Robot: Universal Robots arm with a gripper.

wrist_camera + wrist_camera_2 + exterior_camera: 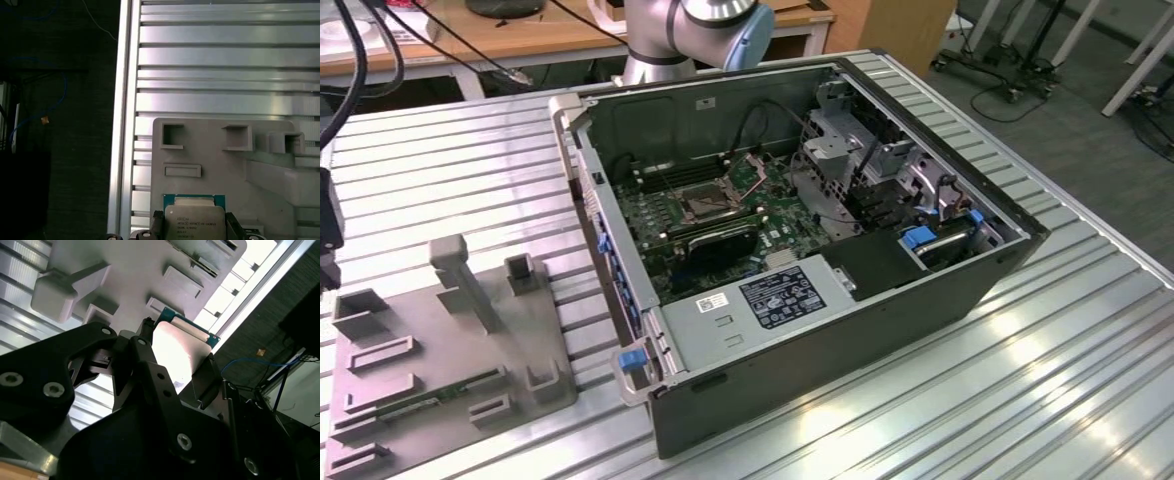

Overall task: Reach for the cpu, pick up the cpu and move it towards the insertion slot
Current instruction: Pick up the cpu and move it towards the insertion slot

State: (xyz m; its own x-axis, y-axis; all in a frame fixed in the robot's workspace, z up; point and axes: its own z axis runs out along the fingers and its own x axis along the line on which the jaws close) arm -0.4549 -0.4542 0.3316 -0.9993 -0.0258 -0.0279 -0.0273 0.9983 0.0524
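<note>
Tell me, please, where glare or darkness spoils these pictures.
Second wrist view: glare whitens the top of the cpu. First wrist view: the slats of the table gleam in bright bands, and the floor is dark. Exterior view: reflections streak the table beside the computer case.

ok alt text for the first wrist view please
The gripper grips the cpu by two opposite edges, with a grey moulded fixture behind it on a ribbed metal table. Dark floor lies beyond the table's edge.
</note>
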